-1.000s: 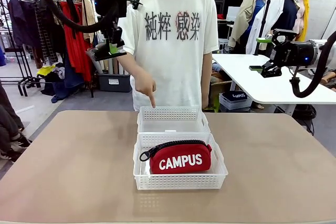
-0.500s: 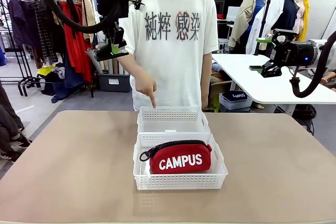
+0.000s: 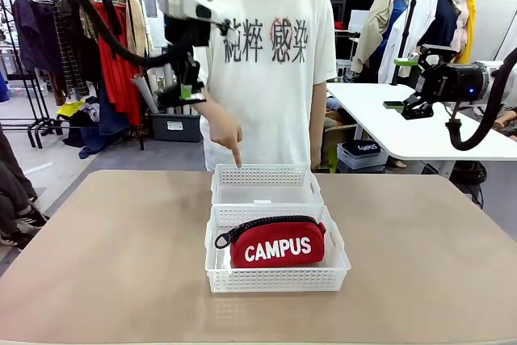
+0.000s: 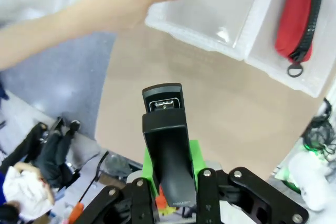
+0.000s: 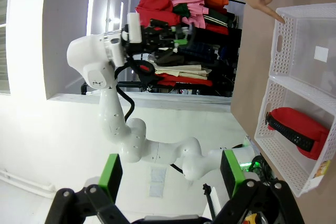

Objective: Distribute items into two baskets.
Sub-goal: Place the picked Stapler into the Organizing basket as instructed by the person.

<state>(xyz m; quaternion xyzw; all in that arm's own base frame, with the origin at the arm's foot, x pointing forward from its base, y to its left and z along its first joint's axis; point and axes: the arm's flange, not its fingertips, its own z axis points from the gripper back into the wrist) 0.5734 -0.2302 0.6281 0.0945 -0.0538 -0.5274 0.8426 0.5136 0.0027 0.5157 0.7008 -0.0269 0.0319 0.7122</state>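
The red pouch [image 3: 279,241] marked "CAMPUS" lies in the near white basket [image 3: 279,280]. The far basket [image 3: 265,175] stands right behind it, touching it, with nothing in it but a small white label. My left gripper [image 3: 184,90] hangs high above the table's far left, shut on the black stapler [image 4: 165,140], which sticks out between the green pads [image 4: 149,167]. In the left wrist view the far basket [image 4: 210,3] and the pouch [image 4: 299,17] lie below and ahead. My right gripper [image 3: 404,82] is raised at the far right, open and holding nothing.
A person stands at the far side of the table; one hand [image 3: 229,136] points a finger down at the far basket's left rim. The tan tabletop [image 3: 105,256] is bare on both sides of the baskets. A white table [image 3: 404,127] stands behind on the right.
My left arm has carried the stapler to the right and a little lower, closer to the person's arm. The right arm, the pointing hand, the pouch and the baskets have not moved.
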